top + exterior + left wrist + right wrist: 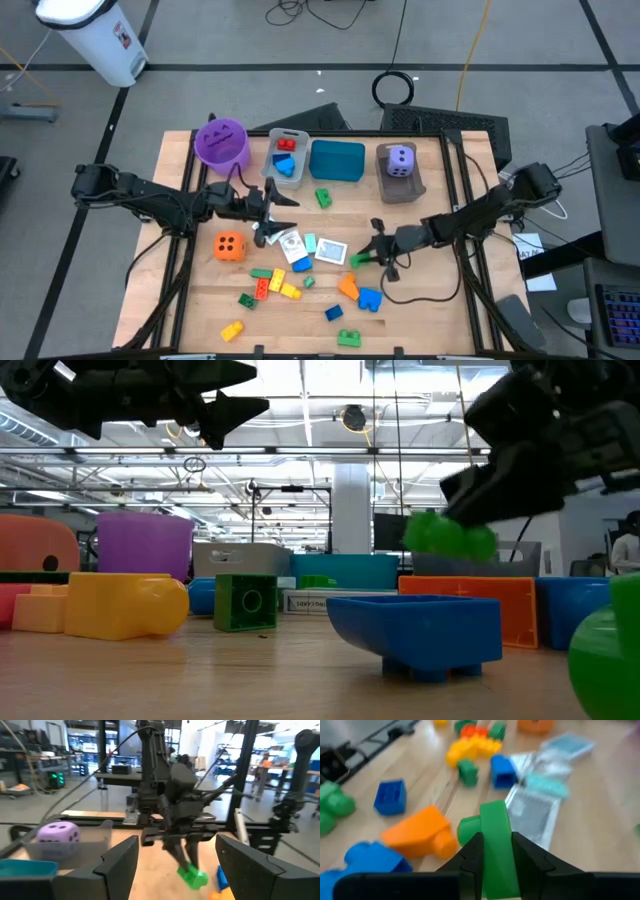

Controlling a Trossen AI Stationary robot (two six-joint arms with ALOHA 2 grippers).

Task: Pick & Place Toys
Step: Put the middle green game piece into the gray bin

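Note:
My right gripper (372, 252) hovers over the table's middle right, shut on a green brick (495, 845), which also shows in the low view (450, 538) above the tabletop. My left gripper (285, 207) stands open at the middle left, level, nothing between its fingers (120, 865). Bricks lie scattered on the table: an orange one (417, 837), blue ones (390, 796), a yellow one (125, 605). Cards (331, 251) lie flat near the middle. An orange die (229, 245) rests on the table; a purple die (400, 160) sits in the brown bin (400, 187). My right gripper pinches the green brick's two flat sides (496, 862) between its two fingers (472, 855). The fingers slant down from the table's right side. The brick stands on edge between them, a round stud (467, 827) pointing sideways, and is lifted clear of the table.
Along the far edge stand a purple bucket (222, 143), a grey bin (290, 140) with a red and a blue brick, and a teal bin (337, 160). Black frame rails (468, 200) run along the table's sides. Bare wood shows at the near right.

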